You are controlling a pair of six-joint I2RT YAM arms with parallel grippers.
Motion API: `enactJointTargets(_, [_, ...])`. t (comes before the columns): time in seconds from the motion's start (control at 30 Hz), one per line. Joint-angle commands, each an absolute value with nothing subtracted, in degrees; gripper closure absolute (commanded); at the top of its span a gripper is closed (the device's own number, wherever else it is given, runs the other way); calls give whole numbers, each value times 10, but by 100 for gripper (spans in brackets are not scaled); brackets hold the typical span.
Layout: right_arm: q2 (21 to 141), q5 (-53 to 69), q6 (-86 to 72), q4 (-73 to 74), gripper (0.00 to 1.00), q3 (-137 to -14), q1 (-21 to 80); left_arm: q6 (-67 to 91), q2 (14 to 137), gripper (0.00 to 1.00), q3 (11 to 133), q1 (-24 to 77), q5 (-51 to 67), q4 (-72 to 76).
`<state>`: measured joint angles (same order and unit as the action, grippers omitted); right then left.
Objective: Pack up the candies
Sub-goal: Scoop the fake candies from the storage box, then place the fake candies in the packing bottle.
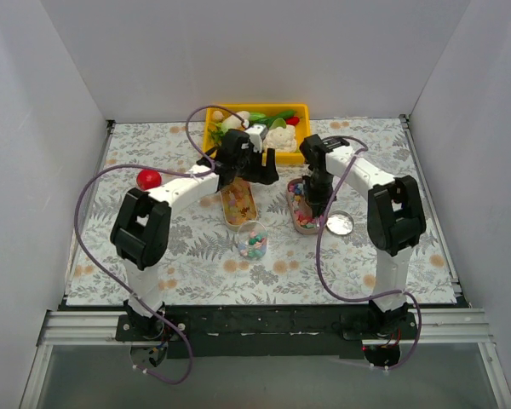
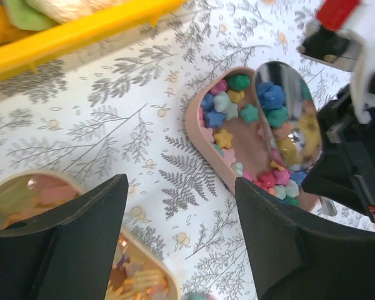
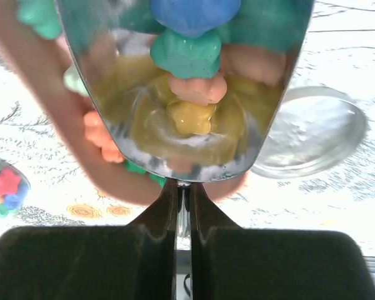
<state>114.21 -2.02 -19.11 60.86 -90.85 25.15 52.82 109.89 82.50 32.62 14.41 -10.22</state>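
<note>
Steel scoop [image 3: 134, 128] hides candies [image 2: 224, 137] (only partly).

I saw the candies [image 2: 231, 112], small pastel stars, lying loose in a shallow pink tray [image 2: 192, 120], with a few in a metal scoop [image 2: 280, 70].

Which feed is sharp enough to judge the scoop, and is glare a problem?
Right wrist: the scoop fills the upper middle of the frame, fairly sharp and mirror-like. Left wrist: the pink tray and its candies are sharp, though the scoop reflects them. Top view: even light, candies tiny.
</note>
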Motion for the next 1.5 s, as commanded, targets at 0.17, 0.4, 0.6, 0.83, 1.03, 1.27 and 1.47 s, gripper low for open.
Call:
enactJointTargets(0.17, [994, -79, -185, 664, 99, -927, 354, 564, 945, 24, 743, 269, 134, -106])
enactJointTargets(0.4, [967, 46, -199, 728, 99, -971, 415, 578, 896, 2, 704, 251, 82, -131])
enactJointTargets(0.6, [962, 181, -216, 751, 99, -963, 438, 575, 876, 2, 694, 247, 93, -134])
enactJointTargets(0.83, [967, 191, -221, 751, 99, -941, 468, 565, 835, 2, 681, 247, 183, -149])
enactJointTargets(1.03, [990, 183, -214, 750, 99, -960, 485, 565, 802, 2, 637, 247, 279, -144])
enactJointTargets(1.27, [998, 178, -209, 745, 99, -975, 496, 569, 771, 2, 560, 249, 340, -120])
enactJointTargets(1.47, [1003, 178, -211, 741, 99, -985, 501, 577, 768, 2, 531, 253, 346, -106])
